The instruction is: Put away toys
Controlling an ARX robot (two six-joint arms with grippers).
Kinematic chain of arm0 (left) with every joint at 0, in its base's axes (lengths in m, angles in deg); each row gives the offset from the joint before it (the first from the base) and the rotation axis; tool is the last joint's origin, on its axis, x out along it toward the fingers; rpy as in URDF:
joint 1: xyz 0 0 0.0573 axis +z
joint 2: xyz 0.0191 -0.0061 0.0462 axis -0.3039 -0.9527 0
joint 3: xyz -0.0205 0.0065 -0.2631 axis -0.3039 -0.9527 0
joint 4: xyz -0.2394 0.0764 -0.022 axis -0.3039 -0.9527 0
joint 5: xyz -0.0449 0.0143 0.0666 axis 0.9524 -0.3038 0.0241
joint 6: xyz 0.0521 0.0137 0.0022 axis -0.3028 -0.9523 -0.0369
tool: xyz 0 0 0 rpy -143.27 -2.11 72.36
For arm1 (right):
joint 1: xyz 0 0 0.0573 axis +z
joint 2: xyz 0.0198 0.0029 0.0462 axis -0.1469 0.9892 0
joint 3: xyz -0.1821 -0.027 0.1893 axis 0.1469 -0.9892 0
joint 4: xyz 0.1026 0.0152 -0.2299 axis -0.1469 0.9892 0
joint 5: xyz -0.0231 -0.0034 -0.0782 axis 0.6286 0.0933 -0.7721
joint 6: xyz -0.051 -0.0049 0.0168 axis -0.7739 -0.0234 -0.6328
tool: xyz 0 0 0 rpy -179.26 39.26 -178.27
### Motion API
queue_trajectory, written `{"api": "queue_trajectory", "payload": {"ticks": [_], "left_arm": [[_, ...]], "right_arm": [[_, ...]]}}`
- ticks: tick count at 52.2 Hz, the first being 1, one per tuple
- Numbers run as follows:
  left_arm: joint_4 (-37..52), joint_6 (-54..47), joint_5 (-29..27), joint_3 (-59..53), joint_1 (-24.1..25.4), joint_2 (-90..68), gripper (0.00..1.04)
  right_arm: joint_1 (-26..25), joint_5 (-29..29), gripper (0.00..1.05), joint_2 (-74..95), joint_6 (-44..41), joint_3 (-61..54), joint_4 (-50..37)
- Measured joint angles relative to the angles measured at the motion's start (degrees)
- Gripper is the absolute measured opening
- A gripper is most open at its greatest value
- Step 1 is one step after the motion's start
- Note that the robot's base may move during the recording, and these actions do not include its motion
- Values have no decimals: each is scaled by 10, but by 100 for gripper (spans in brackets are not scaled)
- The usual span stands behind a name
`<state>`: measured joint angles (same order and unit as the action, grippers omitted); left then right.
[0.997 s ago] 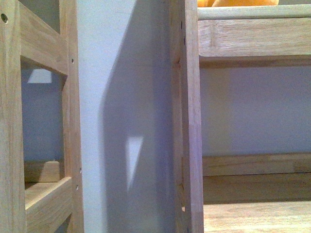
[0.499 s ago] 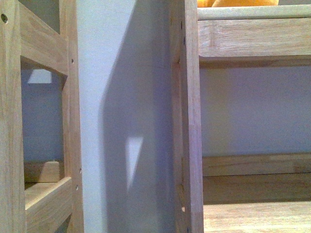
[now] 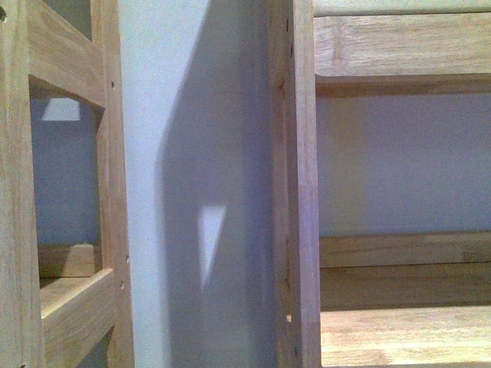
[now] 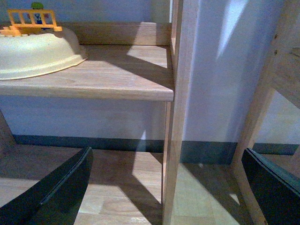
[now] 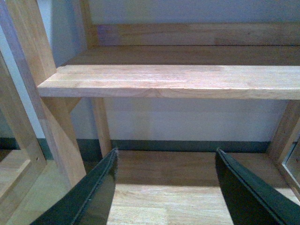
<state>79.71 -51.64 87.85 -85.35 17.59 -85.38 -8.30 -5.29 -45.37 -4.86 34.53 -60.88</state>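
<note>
The orange-yellow plush toy is out of view in every frame now. My left gripper (image 4: pixel 166 157) is open and empty, its dark fingers (image 4: pixel 56 192) on either side of a wooden shelf post (image 4: pixel 176 117), well above the floor. My right gripper (image 5: pixel 167 154) is open and empty, facing a bare wooden shelf board (image 5: pixel 178 79) from above its level. Neither arm shows in the front view.
A cream dome-shaped toy with an orange toy fence (image 4: pixel 33 18) on top of it sits on a shelf board (image 4: pixel 117 79). The front view shows a wooden upright (image 3: pixel 299 192), a rail (image 3: pixel 399 46), a lower shelf (image 3: pixel 406 333), a second frame (image 3: pixel 69 184) and the white wall.
The front view has shifted: the shelf rail sits higher in the picture, and the orange shape on top of it has gone out of the top edge.
</note>
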Motion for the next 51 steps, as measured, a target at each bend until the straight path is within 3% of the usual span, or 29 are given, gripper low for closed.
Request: {"api": "queue_trajectory", "payload": {"ticks": [2, 51], "left_arm": [[0, 0, 0, 0, 0, 0, 98], [0, 0, 0, 0, 0, 0, 98]], "right_arm": [[0, 0, 99, 0, 0, 0, 0], [0, 0, 98, 0, 0, 0, 0]]}}
